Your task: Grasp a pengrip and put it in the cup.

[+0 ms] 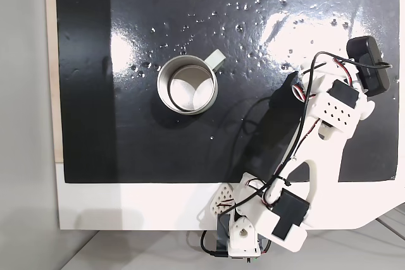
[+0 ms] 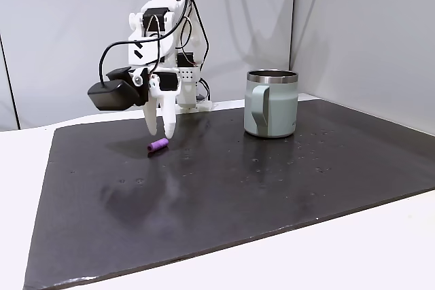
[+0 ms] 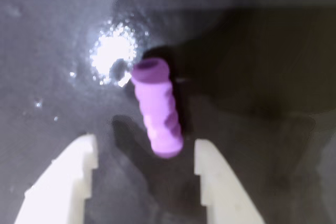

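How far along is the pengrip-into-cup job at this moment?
Early. Done: the gripper is open and lined up over the pengrip, which lies on the black mat; one end sits between the fingertips in the wrist view. In hand: nothing yet. Left: closing, lifting, carrying to the cup, which looks empty.

Black mat (image 2: 224, 195) over white table (image 2: 380, 249). Held the cup (image 2: 271, 103) upright and the pengrip (image 2: 158, 146) lying flat, well apart.

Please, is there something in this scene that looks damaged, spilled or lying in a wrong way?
Nothing stands out. The cup stands upright on the black mat. The pengrip lies flat on it, intact, between the fingertips of the open hand. The pale specks on the mat seem to be only small marks.
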Available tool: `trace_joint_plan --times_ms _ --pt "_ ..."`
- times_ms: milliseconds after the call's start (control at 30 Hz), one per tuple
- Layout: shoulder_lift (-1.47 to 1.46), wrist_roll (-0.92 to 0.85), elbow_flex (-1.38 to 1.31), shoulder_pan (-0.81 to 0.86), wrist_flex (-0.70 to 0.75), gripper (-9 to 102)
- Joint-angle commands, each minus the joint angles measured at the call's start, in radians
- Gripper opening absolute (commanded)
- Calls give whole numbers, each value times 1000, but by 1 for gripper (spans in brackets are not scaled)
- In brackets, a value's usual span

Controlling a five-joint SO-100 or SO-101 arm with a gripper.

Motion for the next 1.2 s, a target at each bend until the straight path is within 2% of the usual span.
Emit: trace_joint_plan --times_ms 0,333,567,833,1000,1167 --pt "-12 -9 -83 8 -21 24" --pt "-107 -35 -107 18 -32 21" --pt "-118 -55 -107 31 -32 10" --pt "-123 -58 -112 37 -29 2" --pt "-52 -31 -112 9 35 2" --pt "100 58 -112 -87 189 2"
